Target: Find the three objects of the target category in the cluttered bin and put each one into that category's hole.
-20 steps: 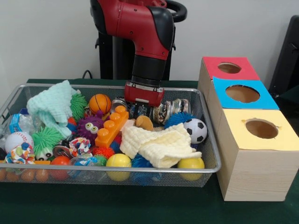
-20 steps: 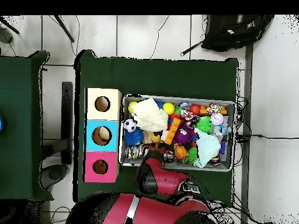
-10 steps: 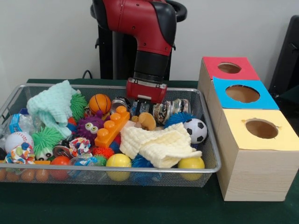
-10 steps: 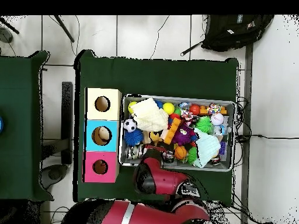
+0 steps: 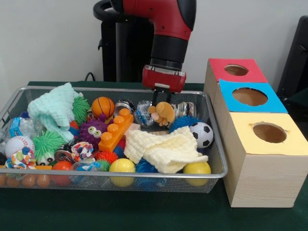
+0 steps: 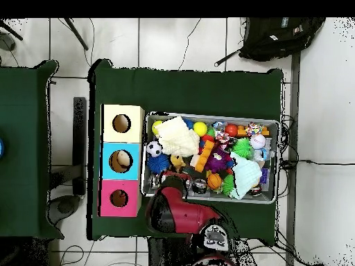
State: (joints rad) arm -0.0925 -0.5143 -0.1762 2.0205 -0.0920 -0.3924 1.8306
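The red and black arm's pincer (image 5: pixel 162 100) hangs over the far side of the wire mesh bin (image 5: pixel 219 159), closed on a small tan plush toy (image 5: pixel 163 113) that dangles among the clutter. From overhead the toy (image 6: pixel 178 163) shows just beyond the arm's red wrist, near the bin's end closest to the boxes.

Under and in front of the plush toy lies a cream waffle-weave cloth (image 5: pixel 166 148), with a black and white soccer ball (image 5: pixel 201 134) to its right and a blue spiky ball (image 5: pixel 182 122) touching that ball. To the left of the cloth sit an orange studded building block (image 5: pixel 114 129), a purple spiky monster toy (image 5: pixel 92 130) and a small orange basketball (image 5: pixel 103 107). A mint green knitted cloth (image 5: pixel 54 109) fills the far left part of the bin, and 2 yellow balls (image 5: pixel 122 167) rest against the near wall.

Beside the bin on the green tabletop (image 5: pixel 144 211) stand 3 wooden boxes in a row, each with a round hole in its top: the yellow-topped box (image 5: pixel 269 134), the blue-topped box (image 5: pixel 249 97) and the red-topped box (image 5: pixel 236 70).
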